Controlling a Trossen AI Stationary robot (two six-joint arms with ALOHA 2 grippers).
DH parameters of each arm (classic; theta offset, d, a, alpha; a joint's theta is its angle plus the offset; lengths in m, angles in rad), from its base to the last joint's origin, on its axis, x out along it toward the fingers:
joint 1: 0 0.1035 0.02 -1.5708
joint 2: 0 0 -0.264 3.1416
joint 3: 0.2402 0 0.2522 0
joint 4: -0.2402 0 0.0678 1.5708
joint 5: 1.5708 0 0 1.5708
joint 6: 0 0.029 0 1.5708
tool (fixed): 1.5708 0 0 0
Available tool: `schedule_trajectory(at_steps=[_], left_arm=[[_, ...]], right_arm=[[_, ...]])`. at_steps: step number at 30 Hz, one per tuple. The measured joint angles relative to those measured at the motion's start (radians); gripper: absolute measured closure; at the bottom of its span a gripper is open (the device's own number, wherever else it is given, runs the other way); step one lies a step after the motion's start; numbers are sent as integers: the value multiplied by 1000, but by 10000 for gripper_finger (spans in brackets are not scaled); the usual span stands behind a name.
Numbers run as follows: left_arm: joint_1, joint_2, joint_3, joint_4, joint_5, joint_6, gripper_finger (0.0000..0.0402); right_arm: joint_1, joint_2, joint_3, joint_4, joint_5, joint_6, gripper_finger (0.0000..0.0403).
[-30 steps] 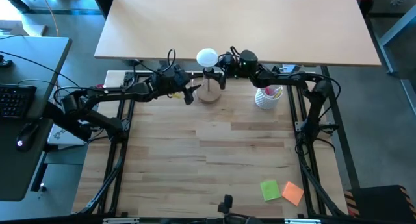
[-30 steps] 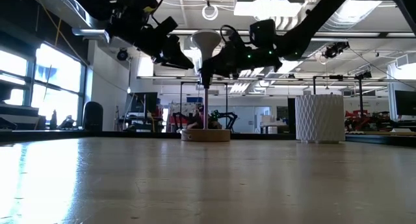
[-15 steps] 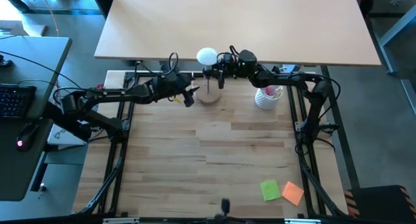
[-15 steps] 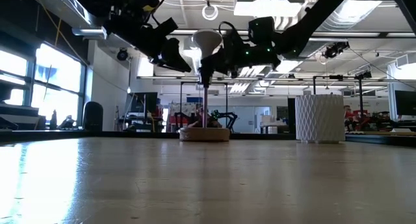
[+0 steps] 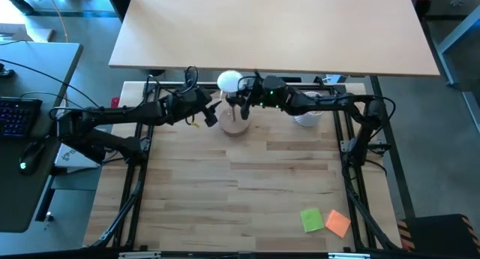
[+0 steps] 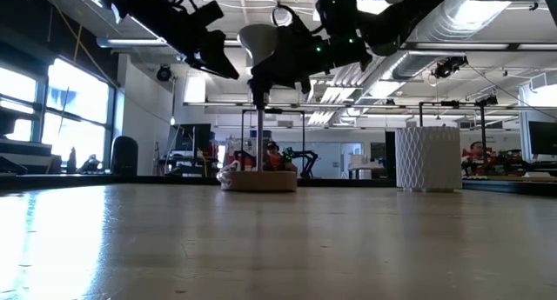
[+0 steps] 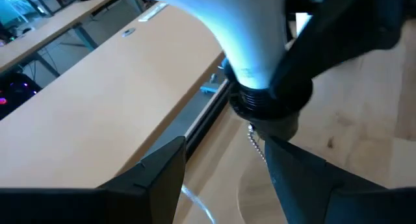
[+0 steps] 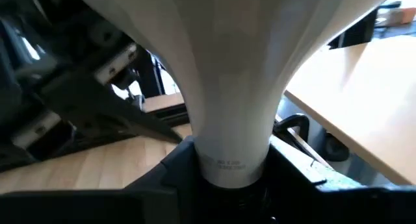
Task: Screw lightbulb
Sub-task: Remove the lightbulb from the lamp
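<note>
Right jaws (image 5: 241, 101) clenched on matte white lightbulb (image 5: 229, 82) neck over black socket, far centre | left jaws (image 5: 210, 113) released beside | pale plank desk (image 5: 247, 184) | round wooden base (image 6: 258, 180) | ribbed white cup (image 6: 426, 158)

White lightbulb (image 5: 229, 82) upright, globe uppermost, its narrow end seated in a black socket (image 7: 270, 104)

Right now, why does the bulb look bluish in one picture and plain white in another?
Left wrist view: the lightbulb carries a cool blue cast. Right wrist view: its neck fills the frame, close and soft. Low view: bright ceiling lights turn both arms into silhouettes.
</note>
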Motion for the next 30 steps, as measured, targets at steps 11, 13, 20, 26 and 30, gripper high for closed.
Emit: schedule_trajectory(at_steps=[11,13,20,26,30], left_arm=[[-69,-64,0,-89,-24,-11,197],[-78,-63,0,-92,-32,-11,197],[-82,-63,0,-100,-39,-53,198],[-89,-63,0,-92,-39,-86,217],[-89,-61,0,-68,-39,-86,234]], right_arm=[[91,-1,1,-32,132,34,265],[91,0,1,-39,123,48,244],[85,-58,-4,-150,107,-33,187],[84,-164,-8,-330,121,-108,185],[92,-194,-8,-367,120,-127,184]])
